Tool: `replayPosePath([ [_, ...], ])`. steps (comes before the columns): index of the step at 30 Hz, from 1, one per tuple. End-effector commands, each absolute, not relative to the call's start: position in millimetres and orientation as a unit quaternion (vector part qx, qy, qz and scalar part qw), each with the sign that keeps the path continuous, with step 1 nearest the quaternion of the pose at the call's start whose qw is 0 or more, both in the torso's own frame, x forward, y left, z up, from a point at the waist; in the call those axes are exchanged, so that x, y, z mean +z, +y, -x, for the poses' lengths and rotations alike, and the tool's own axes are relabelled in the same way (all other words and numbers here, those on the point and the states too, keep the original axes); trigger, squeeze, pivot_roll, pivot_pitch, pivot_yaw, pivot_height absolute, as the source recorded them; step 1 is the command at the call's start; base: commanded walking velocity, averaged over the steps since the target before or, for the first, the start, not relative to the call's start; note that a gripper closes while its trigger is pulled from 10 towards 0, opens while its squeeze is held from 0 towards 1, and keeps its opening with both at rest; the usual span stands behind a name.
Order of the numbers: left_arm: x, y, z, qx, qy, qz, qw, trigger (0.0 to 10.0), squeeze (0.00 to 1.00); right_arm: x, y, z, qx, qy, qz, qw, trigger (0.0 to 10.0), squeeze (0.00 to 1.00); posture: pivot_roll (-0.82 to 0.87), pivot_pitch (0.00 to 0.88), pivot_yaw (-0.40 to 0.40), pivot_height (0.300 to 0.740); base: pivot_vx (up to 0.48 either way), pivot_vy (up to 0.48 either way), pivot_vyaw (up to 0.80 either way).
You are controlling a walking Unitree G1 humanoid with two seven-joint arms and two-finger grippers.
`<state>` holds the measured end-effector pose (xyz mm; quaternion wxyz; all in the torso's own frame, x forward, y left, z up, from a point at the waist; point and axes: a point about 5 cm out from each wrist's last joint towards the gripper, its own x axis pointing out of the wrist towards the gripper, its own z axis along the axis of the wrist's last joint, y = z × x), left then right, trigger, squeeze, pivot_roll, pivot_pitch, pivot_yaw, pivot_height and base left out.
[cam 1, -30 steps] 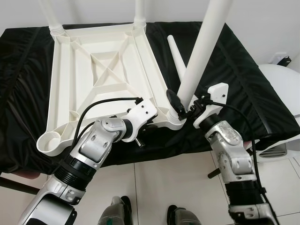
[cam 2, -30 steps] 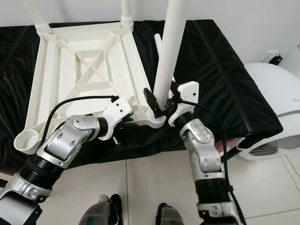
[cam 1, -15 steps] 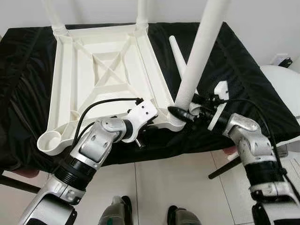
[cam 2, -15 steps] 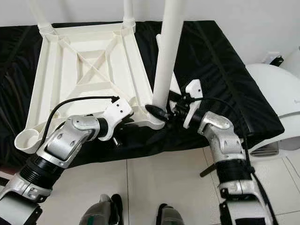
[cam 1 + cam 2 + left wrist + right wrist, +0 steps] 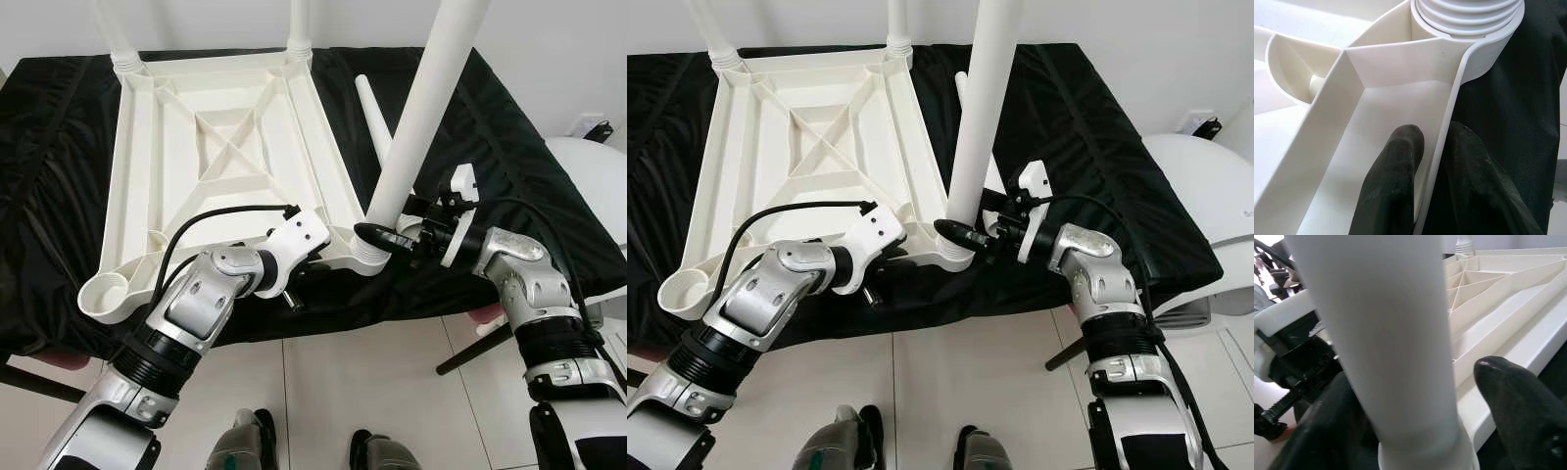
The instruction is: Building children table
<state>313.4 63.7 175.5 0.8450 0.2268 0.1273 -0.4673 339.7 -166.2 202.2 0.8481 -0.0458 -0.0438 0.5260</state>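
White plastic leg (image 5: 416,117) stood in the tabletop (image 5: 211,157) corner socket. Right gripper (image 5: 972,238) had rotated around its base, fingers straddling it with a gap, suggesting screwing-in underway. Left gripper (image 5: 1432,183) was clamped on the tabletop rim.

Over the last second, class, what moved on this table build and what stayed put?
The right gripper swung round the base of the upright leg, its arm moving out to the robot's right. The left gripper kept pinching the tabletop rim; the loose leg stayed lying.

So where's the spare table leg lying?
The loose leg lies on the black cloth, right of the upturned tabletop, behind the leg being fitted.
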Motion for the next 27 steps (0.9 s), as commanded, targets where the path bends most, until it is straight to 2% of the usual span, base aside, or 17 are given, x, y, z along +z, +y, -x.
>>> replayPosePath([
  [1, 186.0, 59.4, -312.4, -0.477, 0.105, -0.225, 0.843, 10.0, 0.0, 201.0, -166.9, -339.2, 0.536, -0.043, 0.047, 0.842, 0.0, 0.0, -0.04, 0.154, 0.032, 0.74, 0.0, 0.0, 0.0],
  [15, 181.3, 58.6, -310.5, -0.481, 0.112, -0.226, 0.84, 10.0, 0.0, 197.8, -162.5, -329.2, 0.56, -0.047, 0.044, 0.826, 0.0, 0.0, -0.05, 0.158, 0.036, 0.74, 0.0, 0.0, 0.0],
  [27, 177.1, 56.9, -309.0, -0.483, 0.117, -0.224, 0.838, 10.0, 0.0, 196.6, -156.2, -321.7, 0.516, -0.078, 0.03, 0.853, 0.0, 0.0, -0.05, 0.162, 0.038, 0.74, 0.0, 0.0, 0.0],
])
